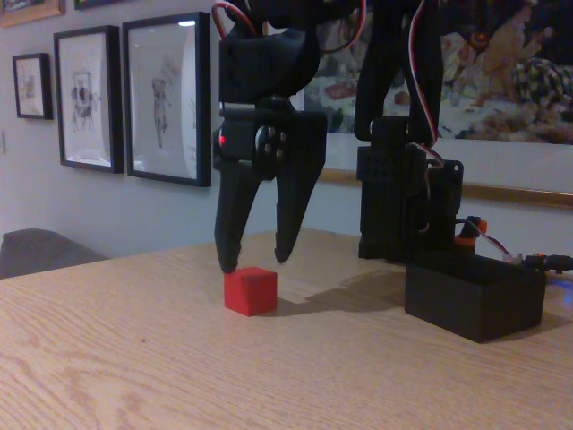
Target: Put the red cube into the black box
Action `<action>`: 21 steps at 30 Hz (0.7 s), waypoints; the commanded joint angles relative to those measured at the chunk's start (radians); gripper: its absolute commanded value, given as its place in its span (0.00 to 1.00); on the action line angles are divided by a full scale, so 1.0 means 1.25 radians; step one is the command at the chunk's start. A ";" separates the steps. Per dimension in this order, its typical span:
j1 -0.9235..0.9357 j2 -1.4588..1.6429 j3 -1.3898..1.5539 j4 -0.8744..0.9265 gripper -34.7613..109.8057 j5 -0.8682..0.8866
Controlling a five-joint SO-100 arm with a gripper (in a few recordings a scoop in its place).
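From my seat: the arm [295, 45] is cut off by the top edge; the black box [474, 306] hides its own inside; the framed drawings [166, 94] are too blurred to read.

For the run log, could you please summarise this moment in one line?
gripper: open, just above red cube | cube: on table | black box: right, apart

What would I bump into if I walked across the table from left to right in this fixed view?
red cube with the open end effector just above it → black arm base → black box
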 commanded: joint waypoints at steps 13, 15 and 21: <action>-0.027 -0.053 -0.001 -0.054 0.42 0.000; -0.027 -0.053 -0.001 -0.054 0.41 0.000; -0.028 -0.049 -0.006 -0.056 0.38 0.000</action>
